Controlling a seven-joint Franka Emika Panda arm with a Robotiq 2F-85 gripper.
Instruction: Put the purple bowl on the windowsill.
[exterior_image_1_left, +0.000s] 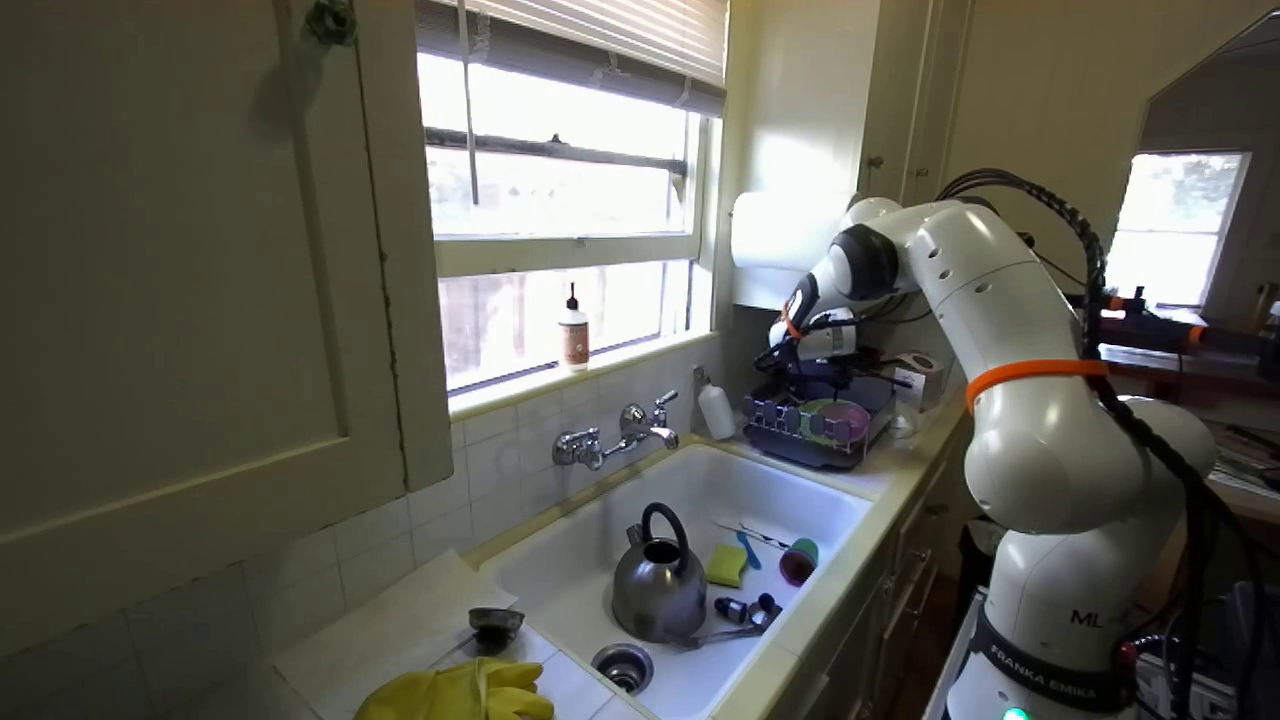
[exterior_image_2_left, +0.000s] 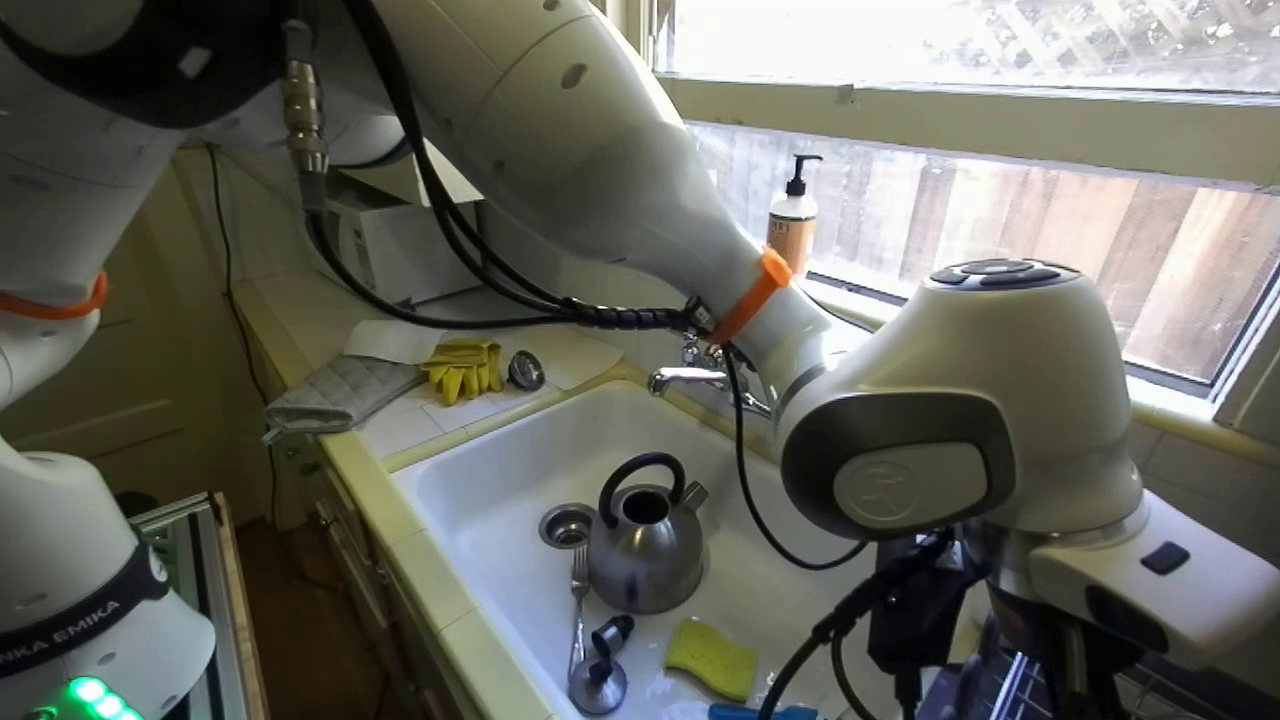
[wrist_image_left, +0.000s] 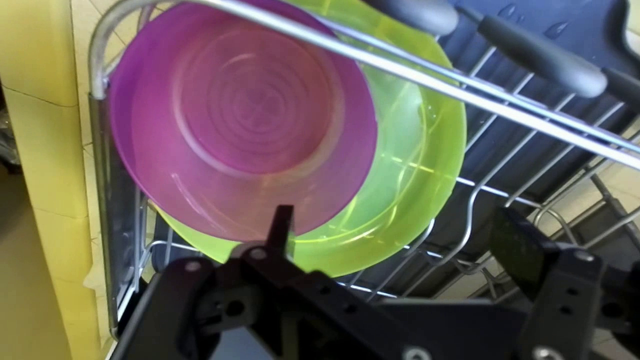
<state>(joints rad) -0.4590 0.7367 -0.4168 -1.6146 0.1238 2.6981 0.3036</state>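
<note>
Apparently pre-grasp, with fingers (wrist_image_left: 525, 252) wide apart, likely calling next for a rim pinch on the purple bowl (wrist_image_left: 260, 112) at the wrist view's ten o'clock.

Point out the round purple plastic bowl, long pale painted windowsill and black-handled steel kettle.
Round purple plastic bowl (wrist_image_left: 259, 106), wrist view: centre of its inner bottom.
Long pale painted windowsill (exterior_image_1_left: 625, 355), in an exterior view: bare stretch of its ledge.
Black-handled steel kettle (exterior_image_2_left: 648, 560), in an exterior view: side of its body.
</note>
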